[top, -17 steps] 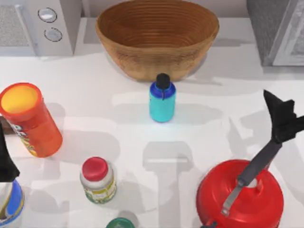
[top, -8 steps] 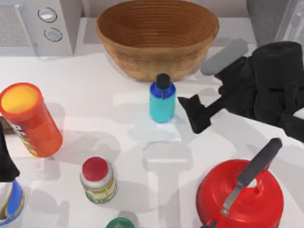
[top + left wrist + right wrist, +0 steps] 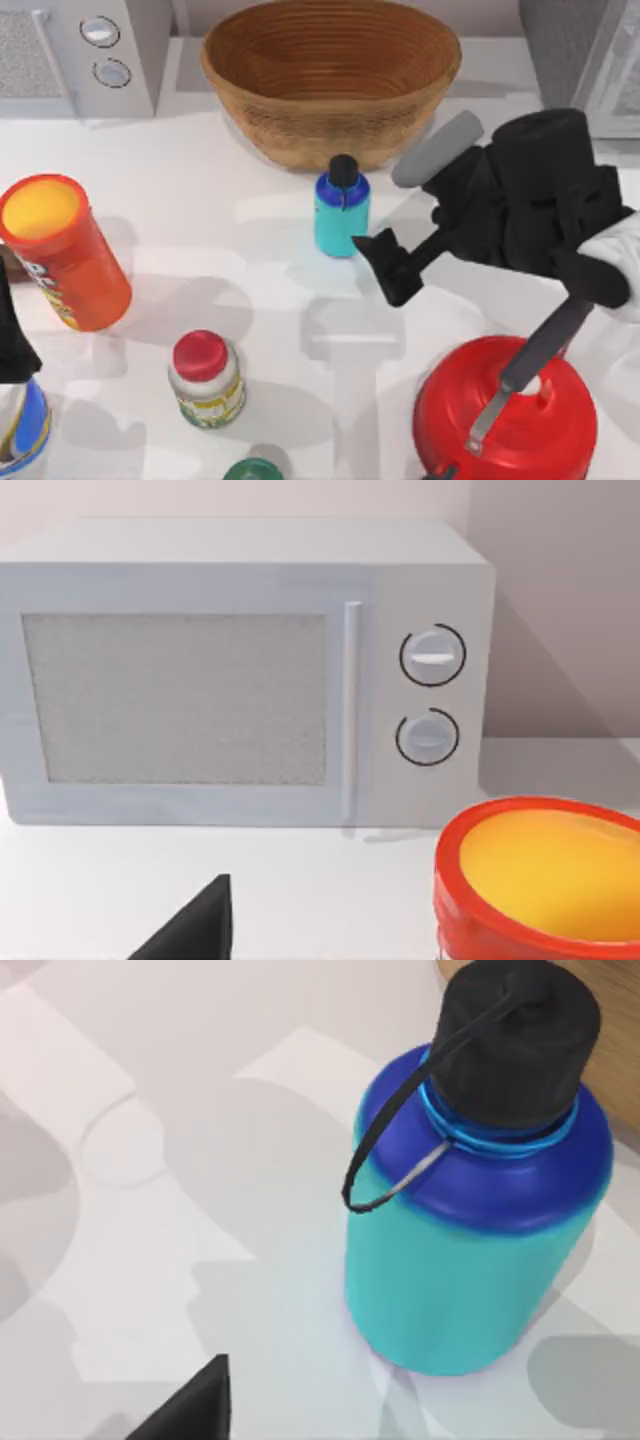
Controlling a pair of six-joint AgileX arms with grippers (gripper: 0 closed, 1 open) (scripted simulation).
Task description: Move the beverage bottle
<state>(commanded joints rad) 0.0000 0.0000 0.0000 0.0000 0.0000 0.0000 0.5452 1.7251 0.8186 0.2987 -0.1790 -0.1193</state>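
The beverage bottle (image 3: pixel 342 213) stands upright on the white worktop (image 3: pixel 250 290), just in front of the woven basket (image 3: pixel 331 75) and well apart from the orange canister (image 3: pixel 62 250) at the left and the red-capped jar (image 3: pixel 205 378) nearer the front. The right gripper (image 3: pixel 385 265) hangs just beside the bottle's lower right, above the red kettle (image 3: pixel 505 412), not touching it; whether its jaws are open or closed I cannot tell. The left gripper (image 3: pixel 12 340) sits parked at the worktop's left edge, facing the microwave (image 3: pixel 245 670), and its jaws' state cannot be told either.
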